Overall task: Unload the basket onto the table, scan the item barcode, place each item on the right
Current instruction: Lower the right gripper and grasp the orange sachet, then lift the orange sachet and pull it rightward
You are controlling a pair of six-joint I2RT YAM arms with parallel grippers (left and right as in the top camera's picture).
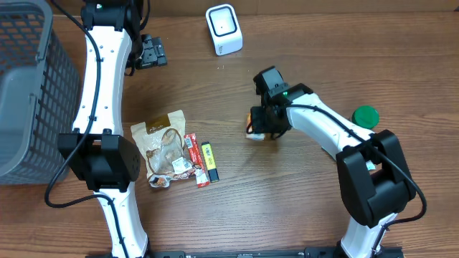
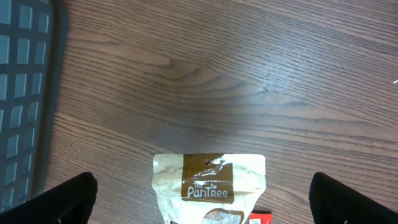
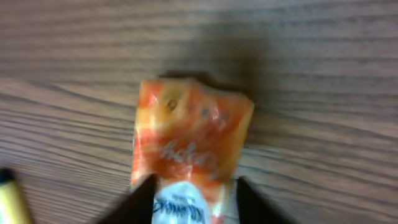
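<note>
The item is a small orange-and-white snack packet (image 3: 189,134), lying flat on the wood table; the overhead view shows only its edge (image 1: 252,133) under my right arm. My right gripper (image 3: 193,202) hangs over it with a dark finger on each side of its near end, jaws apart and not pinching it; this view is blurred. The white barcode scanner (image 1: 224,29) stands at the back centre, well away from the packet. My left gripper (image 1: 150,51) hovers wide open at the back left, above the top of a PanTree snack bag (image 2: 209,186), with nothing between its fingers.
A grey mesh basket (image 1: 29,86) fills the left edge. The snack bag (image 1: 163,147), a red bar (image 1: 195,159) and a yellow item (image 1: 209,160) lie together at centre left. A green round lid (image 1: 366,116) sits at the right.
</note>
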